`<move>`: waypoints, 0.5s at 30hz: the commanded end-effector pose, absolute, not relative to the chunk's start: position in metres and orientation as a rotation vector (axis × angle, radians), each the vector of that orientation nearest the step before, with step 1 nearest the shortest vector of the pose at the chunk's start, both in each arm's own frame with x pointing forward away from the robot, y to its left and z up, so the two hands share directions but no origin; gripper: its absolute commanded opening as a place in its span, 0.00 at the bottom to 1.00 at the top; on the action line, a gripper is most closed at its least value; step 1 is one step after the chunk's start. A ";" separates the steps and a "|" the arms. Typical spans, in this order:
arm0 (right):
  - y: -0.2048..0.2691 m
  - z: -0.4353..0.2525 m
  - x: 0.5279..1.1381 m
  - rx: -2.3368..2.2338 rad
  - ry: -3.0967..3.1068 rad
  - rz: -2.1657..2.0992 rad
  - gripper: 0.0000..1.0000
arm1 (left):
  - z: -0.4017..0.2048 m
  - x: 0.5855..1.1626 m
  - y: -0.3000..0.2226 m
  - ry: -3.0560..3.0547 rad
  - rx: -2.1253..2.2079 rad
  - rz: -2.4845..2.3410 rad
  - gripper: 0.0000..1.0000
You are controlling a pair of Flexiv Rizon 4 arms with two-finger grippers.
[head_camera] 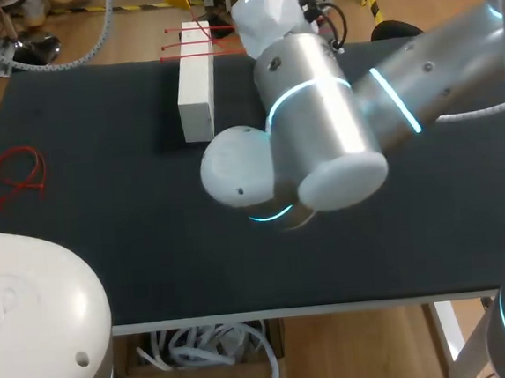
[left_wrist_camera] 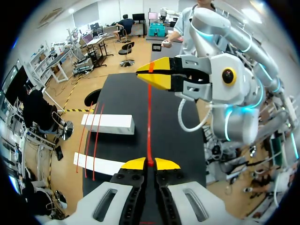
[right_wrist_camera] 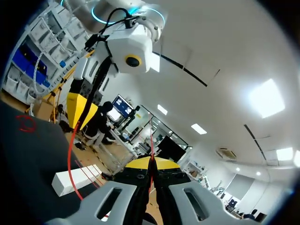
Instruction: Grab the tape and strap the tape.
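Observation:
A thin red tape (left_wrist_camera: 149, 122) runs taut from my left gripper (left_wrist_camera: 150, 164) to my right gripper (left_wrist_camera: 151, 77) ahead of it, above the black table (left_wrist_camera: 126, 93). Both grippers are shut on the tape, one at each end. In the right wrist view the tape (right_wrist_camera: 70, 150) curves from my right gripper (right_wrist_camera: 151, 161) up to the yellow tips of my left gripper (right_wrist_camera: 79, 110). In the head view my right arm (head_camera: 335, 120) crosses the middle and a yellow gripper tip shows at the top edge.
A white block (head_camera: 195, 83) stands at the table's far edge with other red tapes (head_camera: 188, 37) lying across it. A second white block (left_wrist_camera: 98, 164) shows beside it. A loose red tape loop (head_camera: 17, 174) lies at the left of the table (head_camera: 107, 246).

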State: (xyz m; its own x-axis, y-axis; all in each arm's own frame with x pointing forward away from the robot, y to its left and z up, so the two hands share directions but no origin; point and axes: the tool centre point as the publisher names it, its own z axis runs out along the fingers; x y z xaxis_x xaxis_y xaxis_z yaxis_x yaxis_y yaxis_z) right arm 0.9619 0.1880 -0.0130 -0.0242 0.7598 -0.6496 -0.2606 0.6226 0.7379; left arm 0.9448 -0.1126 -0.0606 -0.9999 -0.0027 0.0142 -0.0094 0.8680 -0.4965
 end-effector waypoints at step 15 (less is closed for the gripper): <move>0.185 0.003 0.958 0.243 1.424 0.685 0.00 | -0.060 0.945 -0.113 -3.024 0.010 0.799 0.00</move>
State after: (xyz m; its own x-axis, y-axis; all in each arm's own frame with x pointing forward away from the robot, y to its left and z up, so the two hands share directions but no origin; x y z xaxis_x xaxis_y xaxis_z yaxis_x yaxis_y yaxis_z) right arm 0.9586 0.1883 -0.0004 0.0151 0.5829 -0.8124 -0.2829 0.7818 0.5556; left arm 0.9448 -0.1126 -0.0606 -0.9999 -0.0027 0.0142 -0.0094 0.8680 -0.4965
